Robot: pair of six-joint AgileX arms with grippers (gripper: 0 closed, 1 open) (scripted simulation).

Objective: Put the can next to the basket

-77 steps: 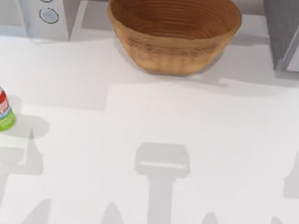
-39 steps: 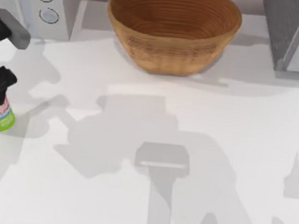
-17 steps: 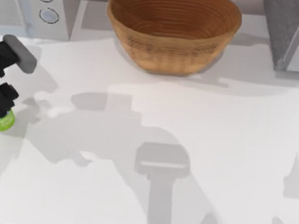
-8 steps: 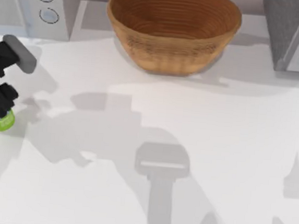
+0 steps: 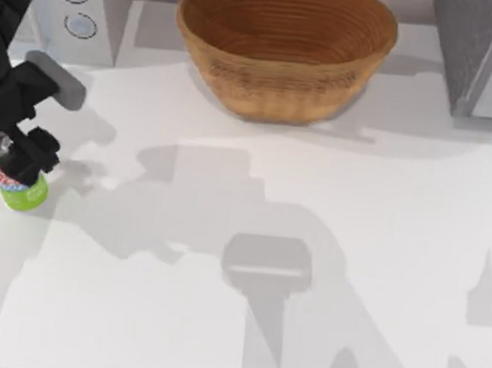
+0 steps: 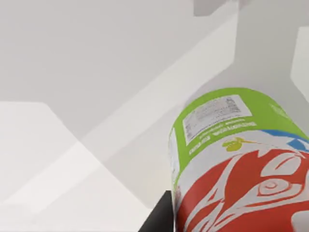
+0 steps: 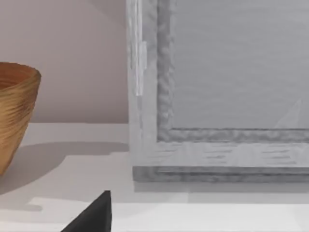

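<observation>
Shifted slightly rightward since half a second ago, the can (image 5: 20, 183) is clamped by the left gripper (image 5: 25, 163) at the table's (image 5: 310, 241) left edge (probably lifted off it, judging by the left wrist view). Well beyond, the basket (image 5: 284, 49) is seen at the back.

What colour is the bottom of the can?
Lime green on the can, clearest in the left wrist view.

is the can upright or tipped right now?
Tipped slightly. In the top view the can leans, silver top toward the table's left, green bottom toward the right, held in the left gripper near the table's left edge.
</observation>
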